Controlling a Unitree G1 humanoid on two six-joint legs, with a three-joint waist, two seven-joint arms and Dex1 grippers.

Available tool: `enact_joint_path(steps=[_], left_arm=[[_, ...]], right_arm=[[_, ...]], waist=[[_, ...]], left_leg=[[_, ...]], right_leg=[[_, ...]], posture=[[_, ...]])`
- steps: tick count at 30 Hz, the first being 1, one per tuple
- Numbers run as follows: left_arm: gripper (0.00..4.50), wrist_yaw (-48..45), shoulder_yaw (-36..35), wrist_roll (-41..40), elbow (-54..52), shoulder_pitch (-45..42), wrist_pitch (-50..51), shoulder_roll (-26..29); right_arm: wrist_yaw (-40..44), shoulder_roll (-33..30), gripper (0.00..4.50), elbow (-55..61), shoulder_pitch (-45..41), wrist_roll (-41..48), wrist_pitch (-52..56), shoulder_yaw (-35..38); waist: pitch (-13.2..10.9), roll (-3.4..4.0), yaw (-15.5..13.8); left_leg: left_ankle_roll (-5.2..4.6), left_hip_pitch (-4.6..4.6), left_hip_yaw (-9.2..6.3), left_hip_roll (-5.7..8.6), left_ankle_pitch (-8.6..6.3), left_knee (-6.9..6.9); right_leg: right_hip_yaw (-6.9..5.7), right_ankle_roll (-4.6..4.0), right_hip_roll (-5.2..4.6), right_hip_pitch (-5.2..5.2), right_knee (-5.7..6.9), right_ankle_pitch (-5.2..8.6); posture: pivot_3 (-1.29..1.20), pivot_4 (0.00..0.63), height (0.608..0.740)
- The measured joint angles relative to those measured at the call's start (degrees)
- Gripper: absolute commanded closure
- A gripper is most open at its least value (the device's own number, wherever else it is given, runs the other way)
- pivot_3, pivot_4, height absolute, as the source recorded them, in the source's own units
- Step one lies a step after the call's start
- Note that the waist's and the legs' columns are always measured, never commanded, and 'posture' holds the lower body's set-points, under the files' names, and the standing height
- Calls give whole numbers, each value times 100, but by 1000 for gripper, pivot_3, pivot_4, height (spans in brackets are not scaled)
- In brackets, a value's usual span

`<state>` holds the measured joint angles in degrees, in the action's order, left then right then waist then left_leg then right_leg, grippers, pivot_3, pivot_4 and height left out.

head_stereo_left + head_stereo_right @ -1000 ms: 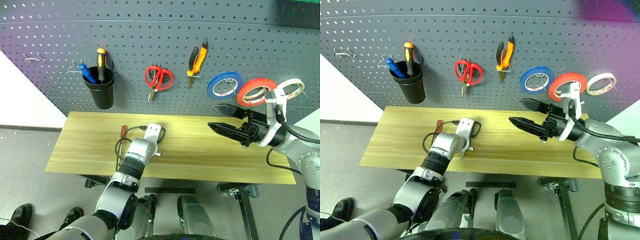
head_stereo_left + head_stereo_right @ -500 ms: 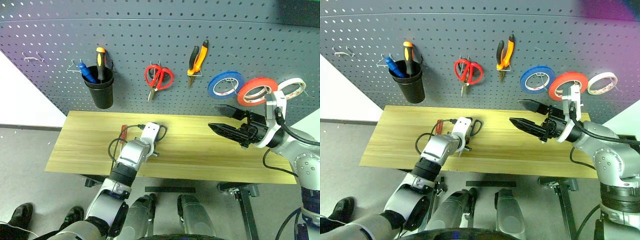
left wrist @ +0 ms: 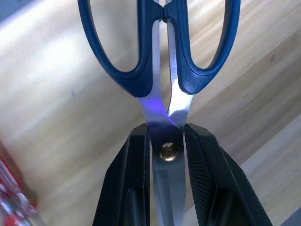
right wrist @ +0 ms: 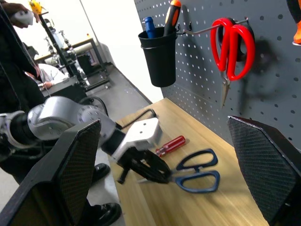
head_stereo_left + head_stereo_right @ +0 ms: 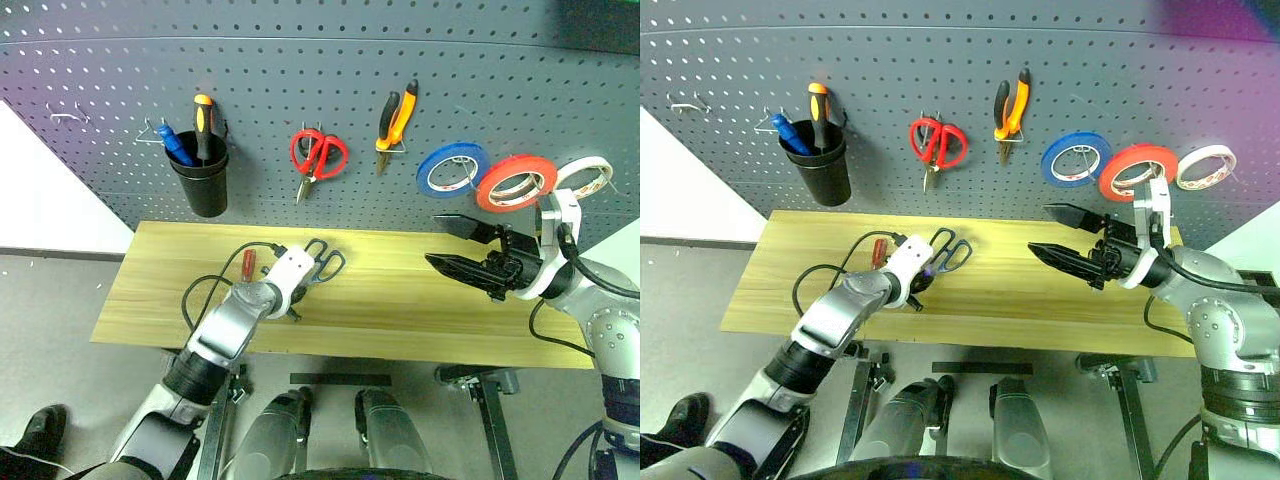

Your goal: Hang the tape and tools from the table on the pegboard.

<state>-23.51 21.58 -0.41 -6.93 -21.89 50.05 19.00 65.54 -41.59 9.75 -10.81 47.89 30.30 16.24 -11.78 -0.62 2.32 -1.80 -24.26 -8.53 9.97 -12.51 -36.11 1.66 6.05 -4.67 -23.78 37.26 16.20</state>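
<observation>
Since a second ago my left gripper [image 3: 168,155] has lifted the scissors [image 5: 322,263], clamped at the pivot, above the table [image 5: 400,320] (red screwdriver [image 5: 248,264] beside); right gripper [image 5: 452,245] gapes, empty.

Matt pale wood table [image 5: 400,310]; scissors [image 3: 162,70] with glossy plastic handles, shiny metal blades.

No text, label, brand, number or sign can be read anywhere in these views.
</observation>
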Motion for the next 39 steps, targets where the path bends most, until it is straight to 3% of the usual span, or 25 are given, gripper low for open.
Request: enact_joint_path(steps=[18, 27, 39], left_arm=[[3752, -143, -202, 45, -1096, 708, -1349, 416], [3752, -22, -701, -23, -1404, 1315, -1981, 337], [3752, 106, -954, 155, -1585, 1499, -3376, 358]], right_arm=[[1959, -705, 0, -1046, 779, -388, -952, 546], [2113, -712, 0, -1296, 446, -138, -693, 731], [2255, -721, 0, -1816, 184, -39, -539, 754]], waist=[[15, 25, 8], [23, 37, 4], [30, 46, 1]], left_leg=[[1, 20, 6, 0, 1, -6], [0, 32, 19, -3, 1, -7], [0, 36, 26, -3, 1, -11]], right_leg=[[0, 0, 0, 17, 5, -2], [-1, 1, -6, 25, 6, -4], [0, 3, -7, 30, 7, -8]], posture=[[-161, 165, 740], [-169, 161, 740], [-164, 153, 740]])
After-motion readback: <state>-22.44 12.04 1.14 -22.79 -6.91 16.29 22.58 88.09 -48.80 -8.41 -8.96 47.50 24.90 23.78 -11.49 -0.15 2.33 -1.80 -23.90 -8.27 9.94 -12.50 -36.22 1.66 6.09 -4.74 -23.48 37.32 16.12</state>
